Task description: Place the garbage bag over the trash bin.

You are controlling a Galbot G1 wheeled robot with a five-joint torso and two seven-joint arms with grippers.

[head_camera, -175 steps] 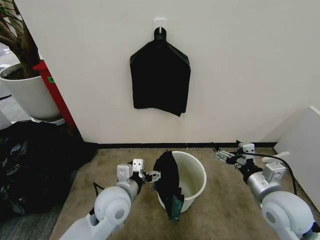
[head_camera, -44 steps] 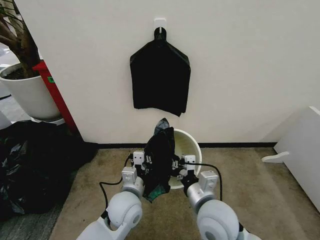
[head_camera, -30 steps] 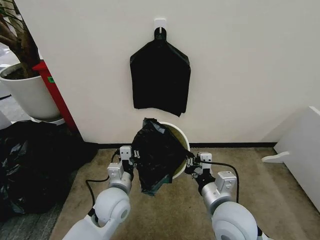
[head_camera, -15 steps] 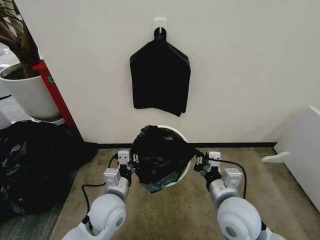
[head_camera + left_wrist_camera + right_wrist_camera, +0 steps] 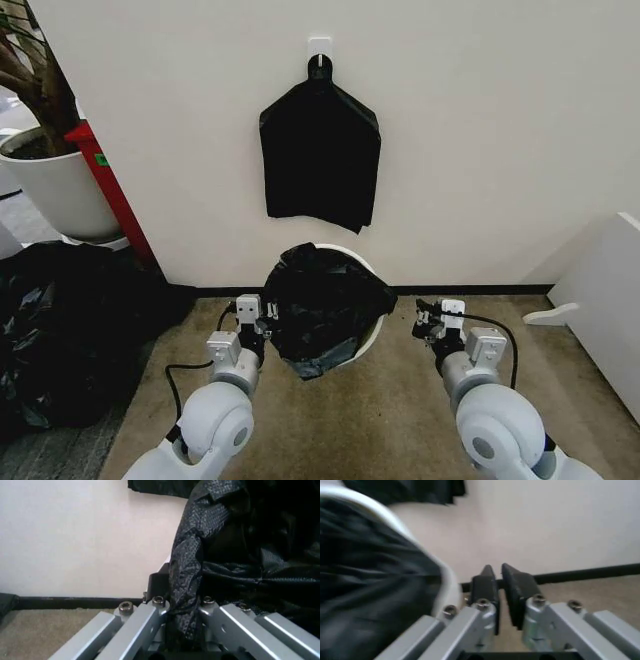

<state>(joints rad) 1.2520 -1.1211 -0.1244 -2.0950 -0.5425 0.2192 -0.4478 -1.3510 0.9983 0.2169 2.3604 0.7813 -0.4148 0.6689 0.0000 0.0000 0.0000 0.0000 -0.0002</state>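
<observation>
garbage bag (image 5: 320, 308) without legible writing

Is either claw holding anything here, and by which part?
The left claw grips the bag by its left edge. The right claw holds nothing.

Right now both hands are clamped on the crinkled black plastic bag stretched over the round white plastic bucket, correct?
Not quite. The left hand is clamped on the crinkled black plastic bag stretched over the round white plastic bucket. The right hand is not: the head view shows it apart from the bag, and the right wrist view shows nothing between its fingers.
</observation>
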